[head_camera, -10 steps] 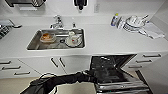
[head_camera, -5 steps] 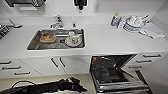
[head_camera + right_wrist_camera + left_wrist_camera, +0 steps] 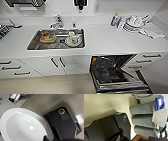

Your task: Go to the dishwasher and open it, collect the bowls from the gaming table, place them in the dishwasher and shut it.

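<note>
Head view, left to right: the sink (image 3: 56, 40) set into the white worktop (image 3: 105, 40) holds dishes, then the dishwasher (image 3: 113, 73) stands below with its door dropped open, I judge ready for loading. Right wrist view adds what that one lacks: a large white bowl (image 3: 23, 125) close beside my arm; whether my jaws grip it, or how either pair stands, I cannot tell

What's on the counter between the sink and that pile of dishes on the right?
Nothing: in the head view, the white counter between the sink and the pile of dishes is bare. The open dishwasher sits below that stretch.
</note>
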Robot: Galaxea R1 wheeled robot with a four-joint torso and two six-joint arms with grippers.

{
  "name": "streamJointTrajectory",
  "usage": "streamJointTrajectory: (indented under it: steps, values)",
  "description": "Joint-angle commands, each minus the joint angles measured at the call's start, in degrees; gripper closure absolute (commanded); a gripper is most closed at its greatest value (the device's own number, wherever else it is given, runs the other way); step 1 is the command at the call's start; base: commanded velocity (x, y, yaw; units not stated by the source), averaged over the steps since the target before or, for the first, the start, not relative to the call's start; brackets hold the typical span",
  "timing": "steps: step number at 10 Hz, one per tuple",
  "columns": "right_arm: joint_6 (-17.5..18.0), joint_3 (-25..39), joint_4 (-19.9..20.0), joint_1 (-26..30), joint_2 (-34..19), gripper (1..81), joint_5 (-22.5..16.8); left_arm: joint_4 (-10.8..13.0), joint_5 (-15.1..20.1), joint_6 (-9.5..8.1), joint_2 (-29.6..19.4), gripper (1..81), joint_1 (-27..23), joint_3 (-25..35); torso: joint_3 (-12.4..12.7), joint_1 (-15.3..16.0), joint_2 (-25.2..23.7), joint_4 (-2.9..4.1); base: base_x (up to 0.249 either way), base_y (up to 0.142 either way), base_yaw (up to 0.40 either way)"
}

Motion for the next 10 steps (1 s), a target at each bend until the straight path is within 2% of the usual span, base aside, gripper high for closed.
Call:
streamJointTrajectory:
  steps: [1,2,4,6,8,10]
  values:
    - [6.11,5.41,-0.21,11.31,-5.25,81.1,-5.41,4.04,-3.98,0.88,-2.12,1.0,9.04,-3.92,0.00,0.00,0.00,0.00,0.000,0.000,0.000]
    - [7.34,5.68,-0.48,13.51,-5.60,81.1,-4.71,4.65,-6.09,1.75,-2.74,1.0,11.70,-5.15,0.00,0.00,0.00,0.00,0.000,0.000,0.000]
    - [10.58,6.47,-0.22,18.78,-6.56,81.1,-4.79,4.83,-10.73,1.93,-3.88,1.0,16.26,-7.52,0.00,0.00,0.00,0.00,0.000,0.000,0.000]
    - [12.35,6.64,-0.04,22.38,-7.62,81.1,-5.33,4.83,-13.65,2.11,-3.97,1.0,20.03,-10.43,0.00,0.00,0.00,0.00,0.000,0.000,0.000]
    - [14.19,7.35,0.14,25.03,-9.37,81.1,-5.51,5.79,-16.28,2.37,-2.13,1.0,24.87,-16.39,0.00,0.00,0.00,0.00,0.000,0.000,0.000]
    - [15.60,6.04,-0.21,27.14,-8.16,81.1,-4.71,6.84,-19.44,2.28,0.50,1.0,29.18,-19.91,0.00,0.00,0.00,0.00,0.000,0.000,0.000]
